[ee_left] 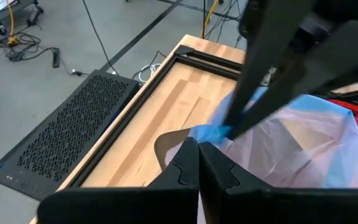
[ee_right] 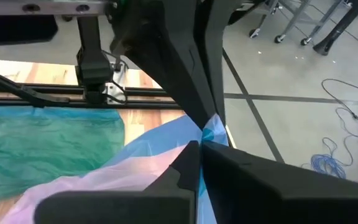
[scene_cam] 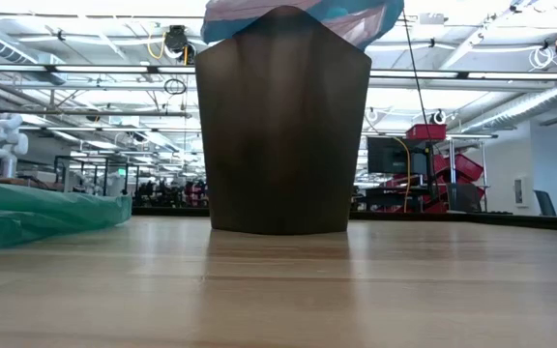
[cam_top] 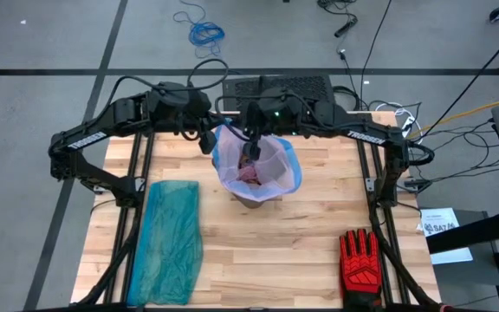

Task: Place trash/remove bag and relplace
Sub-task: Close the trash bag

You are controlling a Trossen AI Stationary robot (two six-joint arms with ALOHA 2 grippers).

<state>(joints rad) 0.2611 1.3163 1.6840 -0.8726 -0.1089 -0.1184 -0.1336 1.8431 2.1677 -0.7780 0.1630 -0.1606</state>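
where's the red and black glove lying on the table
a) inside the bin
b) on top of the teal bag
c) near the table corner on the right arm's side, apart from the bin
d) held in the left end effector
c: in the high view the glove lies flat by the corner on the right arm's side, well apart from the bin and the teal bag.

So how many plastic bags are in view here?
2. The pinkish bag with the blue rim lines the bin at table centre; the teal-green bag lies flat near the table's left side. None others visible.
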